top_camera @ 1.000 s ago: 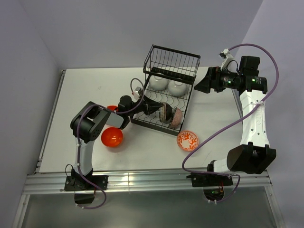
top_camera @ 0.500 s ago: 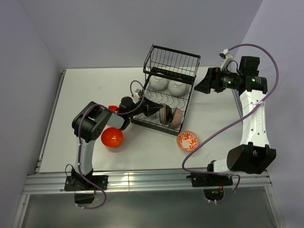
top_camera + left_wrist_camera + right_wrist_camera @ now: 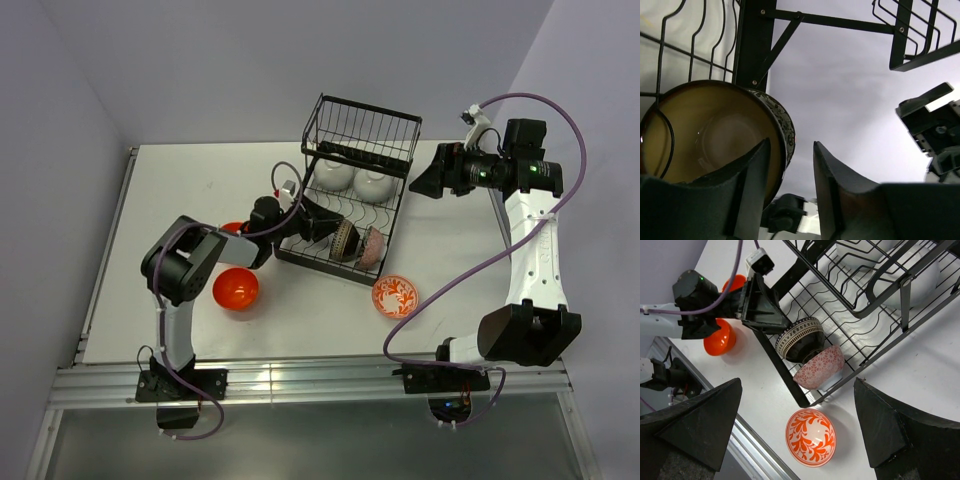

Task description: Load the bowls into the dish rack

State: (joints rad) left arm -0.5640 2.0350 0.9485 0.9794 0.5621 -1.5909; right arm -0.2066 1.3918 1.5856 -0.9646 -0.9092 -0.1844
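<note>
Where table [image 3: 180,190] centre lies, dish rack [image 3: 362,128] stands. Beside it, right gripper [image 3: 797,390] spread wide, empty. At rack's left edge, left gripper [image 3: 791,150] slightly parted astride rim of brown bowl [image 3: 710,135], not clamping. That bowl on edge in lower tray beside pink patterned bowl [image 3: 817,367]; white bowls [image 3: 335,176] behind. On table: orange-and-white bowl [image 3: 395,296], orange-red bowl [image 3: 236,289].

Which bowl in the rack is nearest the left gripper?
The dark band-patterned bowl standing on edge in the dish rack: its rim is right at the left gripper. The pink-patterned bowl sits beyond it.
</note>
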